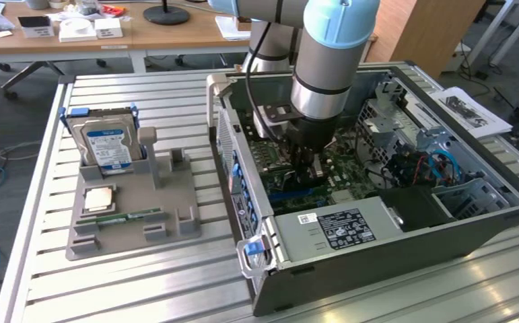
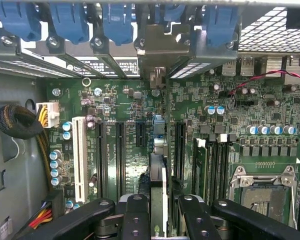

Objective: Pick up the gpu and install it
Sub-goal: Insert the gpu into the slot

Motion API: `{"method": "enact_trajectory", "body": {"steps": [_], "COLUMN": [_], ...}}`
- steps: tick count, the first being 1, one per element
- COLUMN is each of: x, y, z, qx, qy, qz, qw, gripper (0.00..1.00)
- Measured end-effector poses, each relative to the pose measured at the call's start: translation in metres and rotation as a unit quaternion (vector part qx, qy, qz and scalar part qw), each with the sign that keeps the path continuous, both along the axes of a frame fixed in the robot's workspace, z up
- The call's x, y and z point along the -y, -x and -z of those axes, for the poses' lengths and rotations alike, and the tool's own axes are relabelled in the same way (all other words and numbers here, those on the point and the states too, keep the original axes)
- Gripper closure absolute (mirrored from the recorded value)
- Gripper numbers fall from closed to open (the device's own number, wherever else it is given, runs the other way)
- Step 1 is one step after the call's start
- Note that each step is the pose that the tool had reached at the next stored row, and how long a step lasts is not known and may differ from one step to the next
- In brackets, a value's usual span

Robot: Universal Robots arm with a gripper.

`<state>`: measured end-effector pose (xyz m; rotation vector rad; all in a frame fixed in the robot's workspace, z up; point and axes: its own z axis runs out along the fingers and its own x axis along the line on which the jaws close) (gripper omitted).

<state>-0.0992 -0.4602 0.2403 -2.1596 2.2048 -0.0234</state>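
Hand [image 1: 306,161] is down inside the computer case [image 1: 474,222], letting go of the gpu [image 2: 158,170]. It's standing upright in a motherboard [image 2: 130,100] slot, likely so its bracket meets the rear opening.

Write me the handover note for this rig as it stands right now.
Pincer: opening around the gpu, the thin dark circuit card with a metal end bracket, stood edge-on.
Where: inside the open dark grey computer case, card standing over the green motherboard among its long slots, bracket end towards the blue latches.
Done: gpu is off the grey parts tray; silver hard drive and green memory stick sit there.
Left: seating in the slot cannot be confirmed; release under way.
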Motion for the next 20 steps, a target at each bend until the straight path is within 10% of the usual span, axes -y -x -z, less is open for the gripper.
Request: {"method": "enact_trajectory", "body": {"steps": [20], "x": [0.0012], "y": [-0.0001], "z": [0.0014], "qx": [0.0005], "qy": [-0.0009], "qz": [0.005], "qw": [1.0000], "gripper": [0.73]}}
